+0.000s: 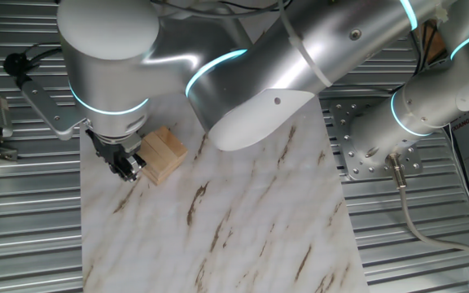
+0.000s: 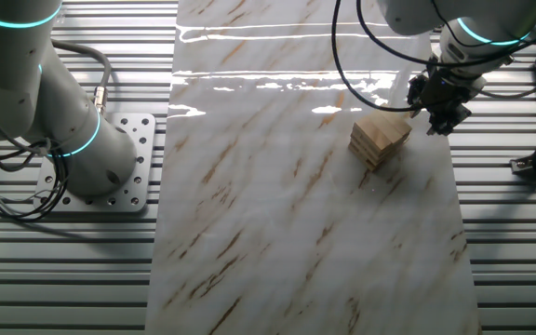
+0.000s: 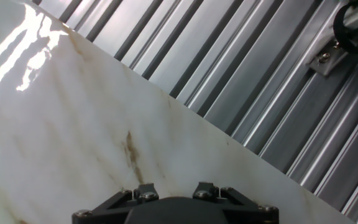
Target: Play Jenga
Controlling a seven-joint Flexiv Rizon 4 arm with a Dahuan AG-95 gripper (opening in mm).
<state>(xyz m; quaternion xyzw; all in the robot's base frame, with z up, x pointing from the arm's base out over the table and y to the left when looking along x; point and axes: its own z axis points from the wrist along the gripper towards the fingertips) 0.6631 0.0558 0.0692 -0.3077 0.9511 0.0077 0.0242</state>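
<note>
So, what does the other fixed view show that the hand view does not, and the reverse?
Only the other fixed view shows the Jenga stack, the gripper beside it, and the arm's bolted base plate. Only the hand view shows the underside of the gripper mount up close, with bare marble right ahead and no blocks in sight. Both show the marble board lying on the ribbed metal table.

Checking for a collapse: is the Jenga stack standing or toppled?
Standing. The Jenga stack sits as one compact pile of crossed layers on the marble board, no loose blocks around it.
</note>
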